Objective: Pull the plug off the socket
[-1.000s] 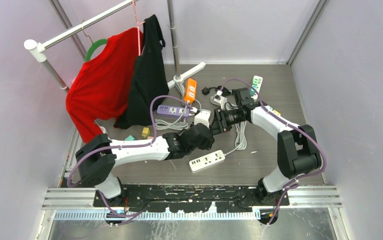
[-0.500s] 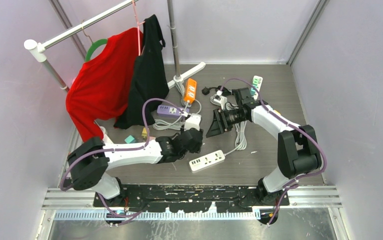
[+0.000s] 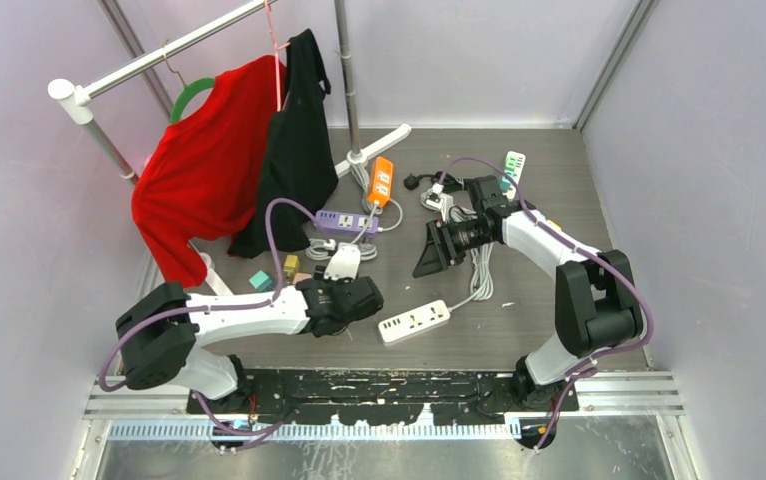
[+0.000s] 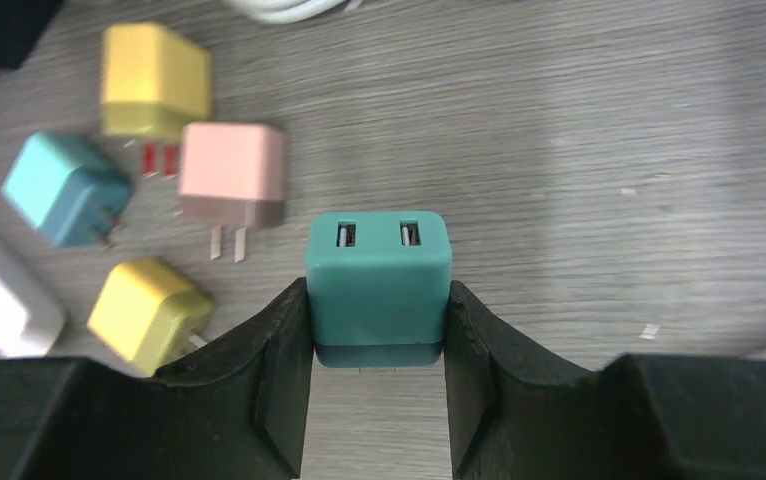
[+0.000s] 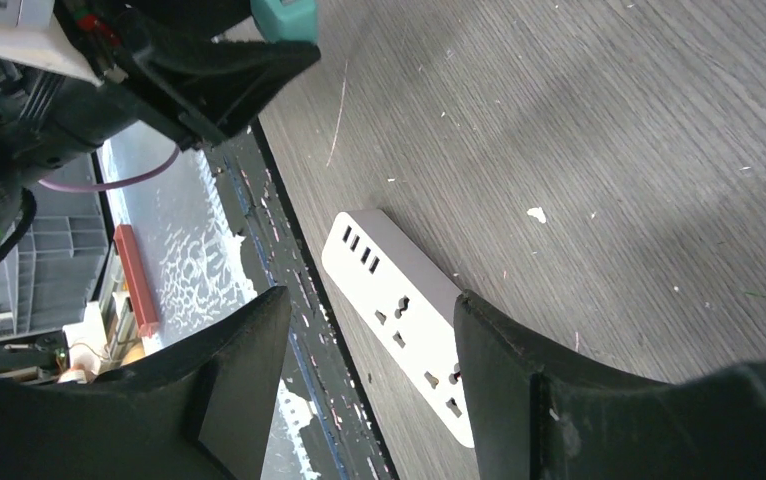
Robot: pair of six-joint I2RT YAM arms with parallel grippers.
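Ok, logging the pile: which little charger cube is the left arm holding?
The teal cube, clamped between the left fingers; the pink cube, blue cube and two yellow cubes lie loose on the table.

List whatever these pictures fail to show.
- Left wrist: teal plug prongs, hidden under its body, held in the left gripper.
- Left wrist: pink adapter, motion-blurred.
- Right wrist: white power strip lower end, behind a finger of the right gripper.
- Top: teal plug, covered by the left arm.
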